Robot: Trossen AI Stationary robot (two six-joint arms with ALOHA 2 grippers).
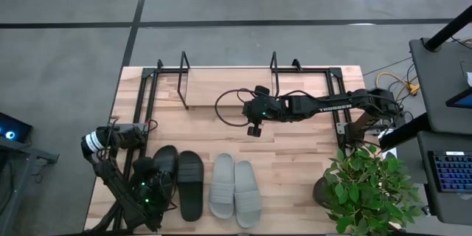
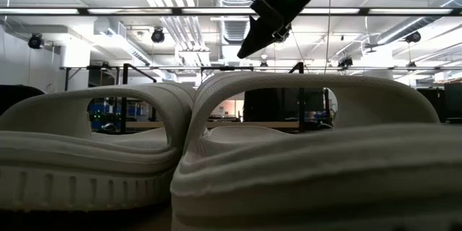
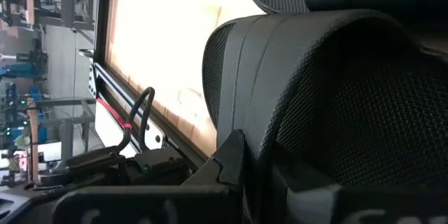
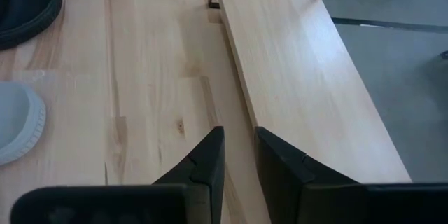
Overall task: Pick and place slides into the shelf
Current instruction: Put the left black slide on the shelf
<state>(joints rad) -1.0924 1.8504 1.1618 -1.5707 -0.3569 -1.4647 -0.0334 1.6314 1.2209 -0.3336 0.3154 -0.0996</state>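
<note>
Left gripper point(image 1: 147, 173), lower left of the high view, is clamped tight on the strap of the outer black slide point(image 1: 164, 168); its mate and the grey pair point(image 1: 234, 186) lie just right. Lift clear first, then carry up-frame to the shelf point(image 1: 221, 85). Right gripper point(image 1: 254, 129), mid-frame, hovers empty, fingers nearly together.

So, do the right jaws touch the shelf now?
Apart. In the low view, the right gripper hangs high in the air; the right wrist view shows the shelf board lying ahead.
</note>
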